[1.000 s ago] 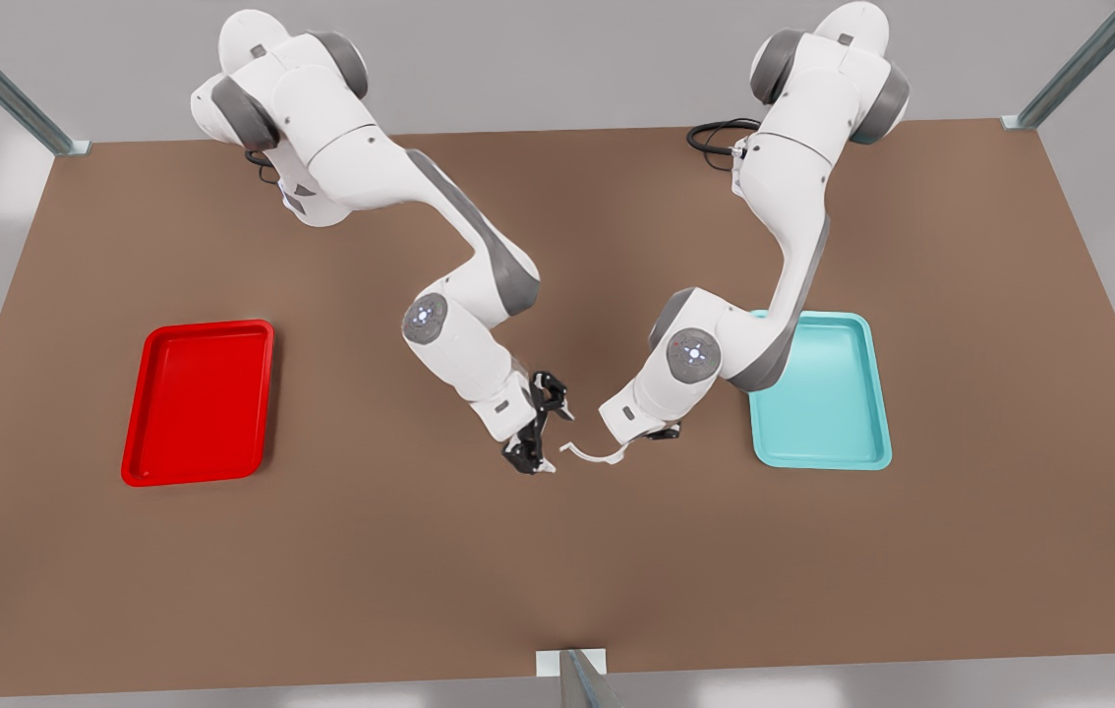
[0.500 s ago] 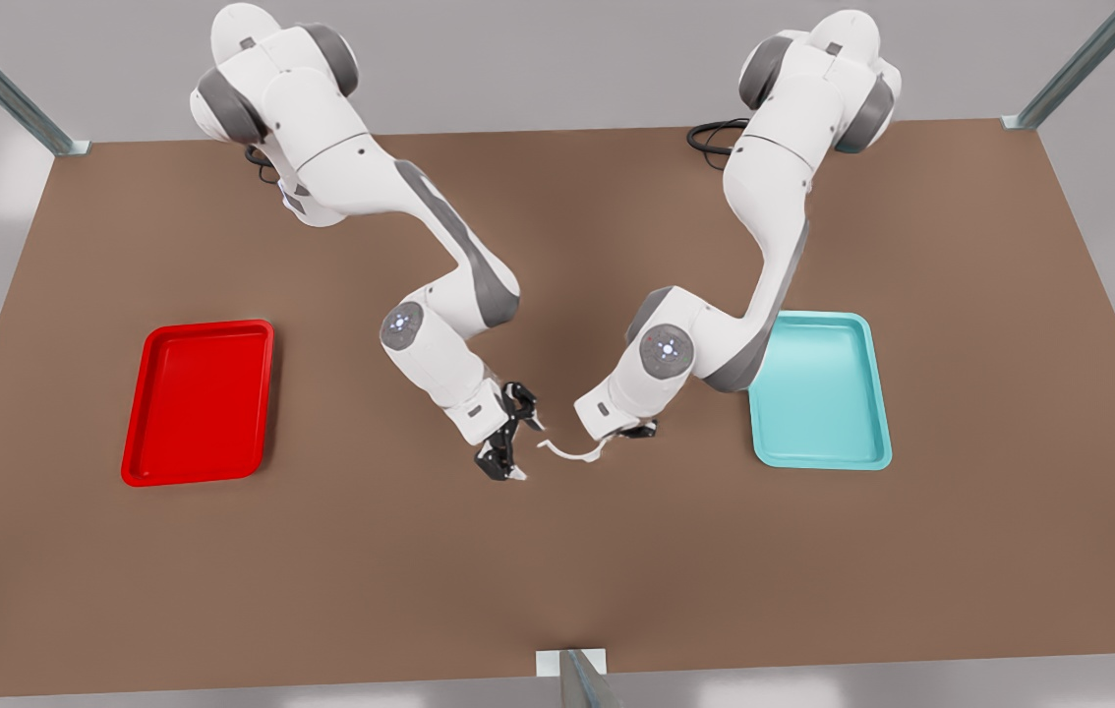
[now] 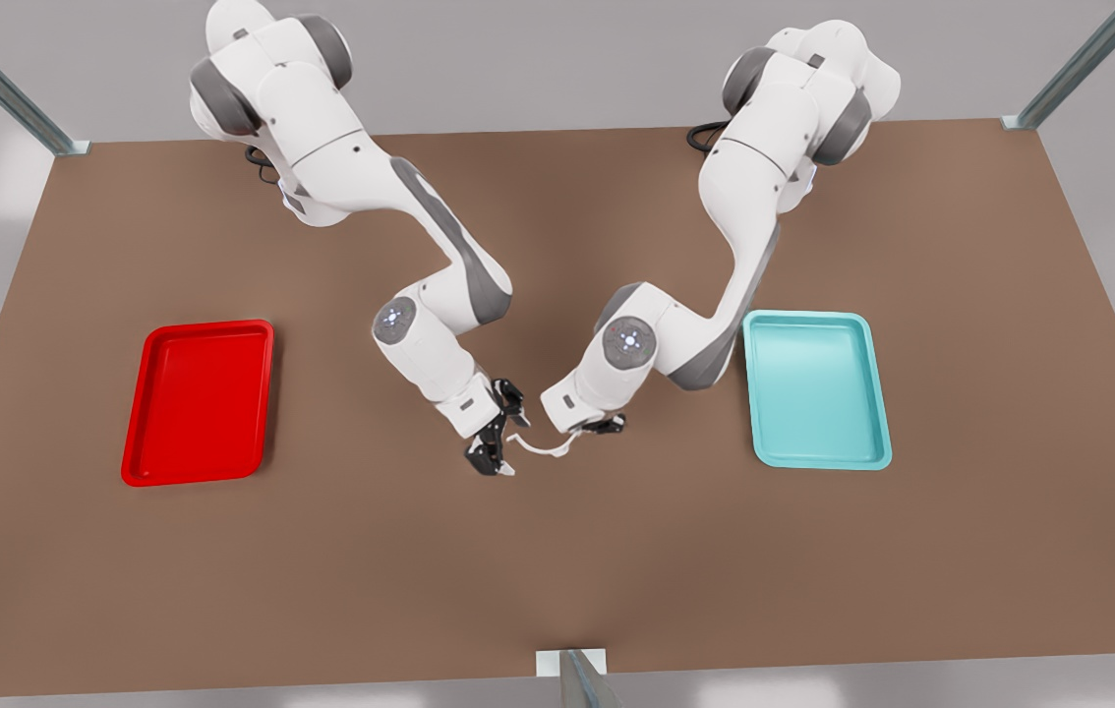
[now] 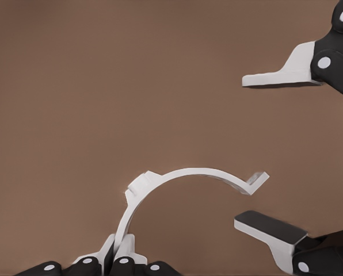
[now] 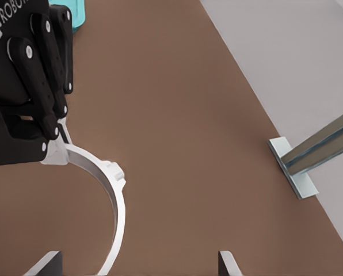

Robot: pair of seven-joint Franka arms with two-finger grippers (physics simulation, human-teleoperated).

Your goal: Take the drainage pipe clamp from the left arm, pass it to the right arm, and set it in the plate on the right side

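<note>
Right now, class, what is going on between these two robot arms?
A handover is under way above the middle of the brown table. The left gripper, on the front view's right, is shut on one end of the drainage pipe clamp. The right gripper is open, with the clamp's free end between its fingers, not yet gripped. The red plate holds nothing yet; a teal tray lies at the front view's right.

clamp (image 3: 540,447) between hands, plate (image 3: 196,401) front view's left
</note>
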